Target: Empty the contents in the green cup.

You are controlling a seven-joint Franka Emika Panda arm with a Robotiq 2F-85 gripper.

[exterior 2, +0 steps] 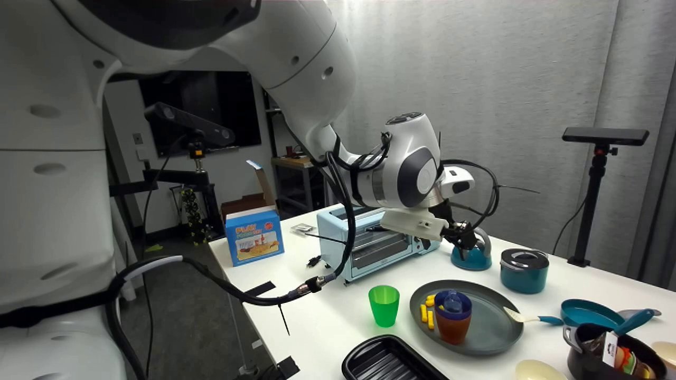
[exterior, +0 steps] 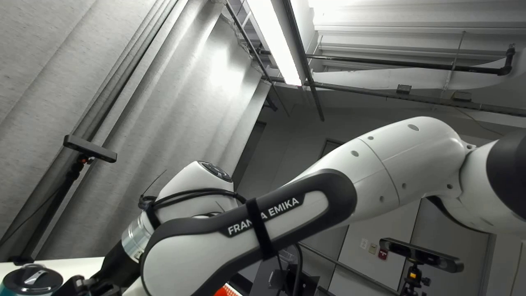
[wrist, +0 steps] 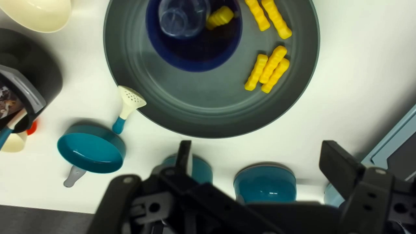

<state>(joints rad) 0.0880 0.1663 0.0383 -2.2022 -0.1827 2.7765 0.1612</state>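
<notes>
The translucent green cup (exterior 2: 384, 307) stands upright on the white table, beside the grey plate. It is out of the wrist view; I cannot tell what lies at its bottom. A cup with a dark blue rim and reddish body (exterior 2: 452, 322) stands on the grey plate (exterior 2: 494, 340). In the wrist view, this blue-rimmed cup (wrist: 191, 61) holds a clear object and a yellow piece. Several yellow wavy sticks (wrist: 274, 65) lie on the plate (wrist: 208, 125). My gripper (wrist: 256, 144) is open, fingers wide apart with nothing between them. In an exterior view the gripper (exterior 2: 463, 245) hangs high near the teal kettle.
A teal kettle (exterior 2: 471, 259) and teal pot (exterior 2: 525, 274) stand at the back. A light blue toaster oven (exterior 2: 380, 245) stands behind the green cup. A black tray (exterior 2: 388, 359), teal pan (exterior 2: 589, 314), spatula (exterior 2: 520, 315) and filled black pot (exterior 2: 586, 359) are around the plate.
</notes>
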